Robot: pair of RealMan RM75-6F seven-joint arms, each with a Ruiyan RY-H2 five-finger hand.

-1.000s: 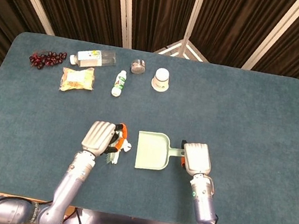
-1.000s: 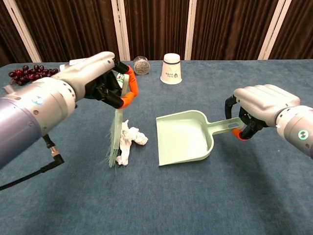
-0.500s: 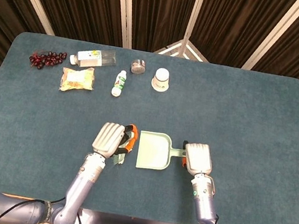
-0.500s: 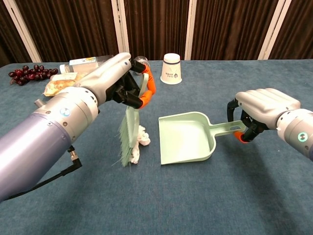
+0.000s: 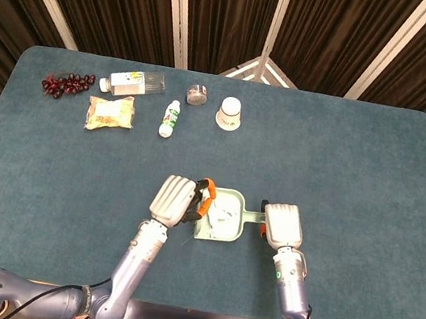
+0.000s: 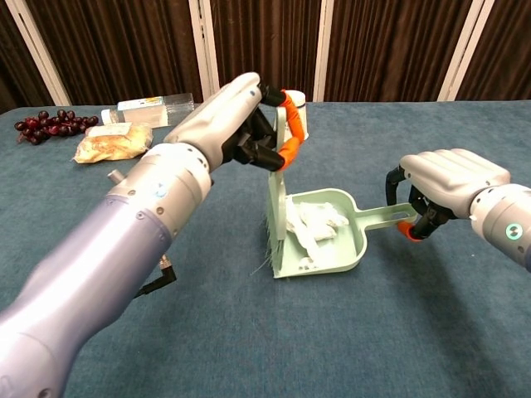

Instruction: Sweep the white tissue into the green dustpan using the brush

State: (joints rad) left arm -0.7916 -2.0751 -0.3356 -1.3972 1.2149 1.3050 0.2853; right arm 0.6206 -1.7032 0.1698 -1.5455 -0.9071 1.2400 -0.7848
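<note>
Both hands grip tools: left hand (image 6: 249,124) holds the brush (image 6: 278,195) upright at the pan's mouth, right hand (image 6: 448,178) the green dustpan (image 6: 353,249) handle. White tissue (image 6: 319,225) seemingly lies wholly inside. Sweep looks finished; next, lift the brush clear, keeping the pan level.

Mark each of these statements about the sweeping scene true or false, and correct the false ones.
1. The tissue lies inside the dustpan. True.
2. The left hand holds the brush. True.
3. The right hand is open, away from the dustpan. False: it grips the dustpan's handle.
4. The cup stands inside the dustpan. False: it stands upside down at the far side of the table, apart from the dustpan.
5. The grapes lie near the table's far left corner. True.
</note>
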